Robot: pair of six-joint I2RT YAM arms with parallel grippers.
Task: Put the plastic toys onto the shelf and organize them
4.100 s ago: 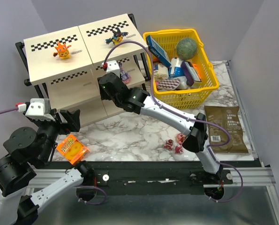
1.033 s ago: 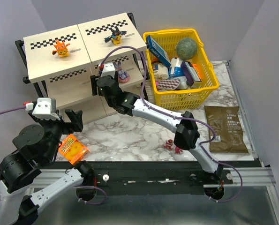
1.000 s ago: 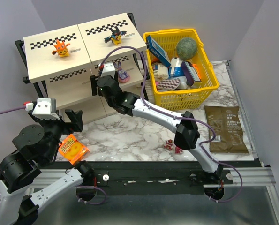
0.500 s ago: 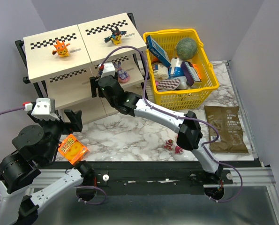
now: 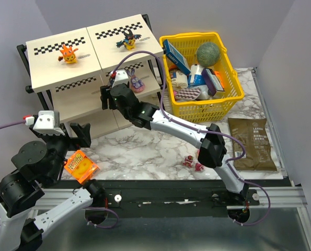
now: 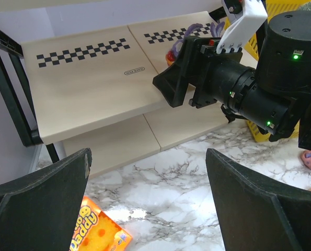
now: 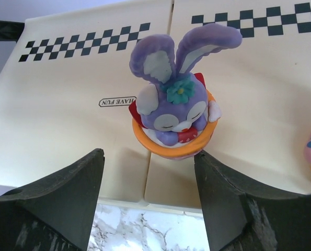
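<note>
Right gripper (image 7: 147, 157) spread wide at frame bottom; bunny (image 7: 171, 110) upright on shelf (image 7: 66, 104), centre; left gripper (image 6: 147, 154) wide too.

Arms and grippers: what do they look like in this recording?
The left arm and right arm have bulky black joints and white links. Each wrist carries a white camera block fed by a purple cable. The fingers are broad matte black wedges. Small green lights glow on the right arm.
</note>
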